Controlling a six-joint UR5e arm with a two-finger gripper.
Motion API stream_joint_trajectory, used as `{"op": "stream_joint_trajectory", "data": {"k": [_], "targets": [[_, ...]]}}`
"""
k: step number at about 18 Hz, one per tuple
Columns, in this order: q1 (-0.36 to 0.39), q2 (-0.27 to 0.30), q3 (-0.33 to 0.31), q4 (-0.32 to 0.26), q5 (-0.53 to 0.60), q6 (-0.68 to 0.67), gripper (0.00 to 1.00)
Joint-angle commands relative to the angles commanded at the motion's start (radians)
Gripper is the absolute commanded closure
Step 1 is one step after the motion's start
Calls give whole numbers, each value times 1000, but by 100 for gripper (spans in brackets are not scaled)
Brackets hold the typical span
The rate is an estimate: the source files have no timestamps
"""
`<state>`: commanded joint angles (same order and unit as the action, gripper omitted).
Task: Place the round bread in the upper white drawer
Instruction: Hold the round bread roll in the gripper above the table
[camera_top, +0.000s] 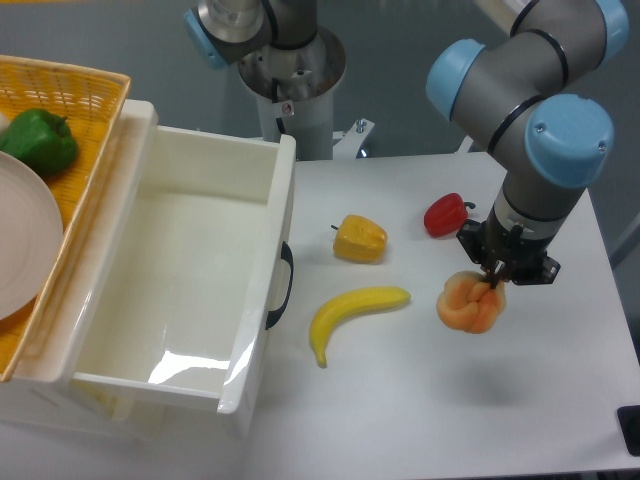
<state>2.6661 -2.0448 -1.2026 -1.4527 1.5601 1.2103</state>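
The round bread is a lumpy pale orange bun at the right of the table. My gripper comes down on its top from above with the fingers closed into it. A shadow lies on the table below and to the right, so the bread is lifted high. The upper white drawer stands pulled open at the left, deep and empty, with a black handle on its front facing the table.
A yellow banana lies between the drawer and the bread. A yellow-orange bell pepper and a red pepper lie behind. A yellow woven basket with a green pepper and a white plate sits at the far left.
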Motion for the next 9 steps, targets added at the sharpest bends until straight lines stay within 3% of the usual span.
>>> {"op": "stream_joint_trajectory", "data": {"k": [5,9], "targets": [[-3,14,2,0,-8,0,100],[-11,75,-11,-9,-81,-20,100]]}}
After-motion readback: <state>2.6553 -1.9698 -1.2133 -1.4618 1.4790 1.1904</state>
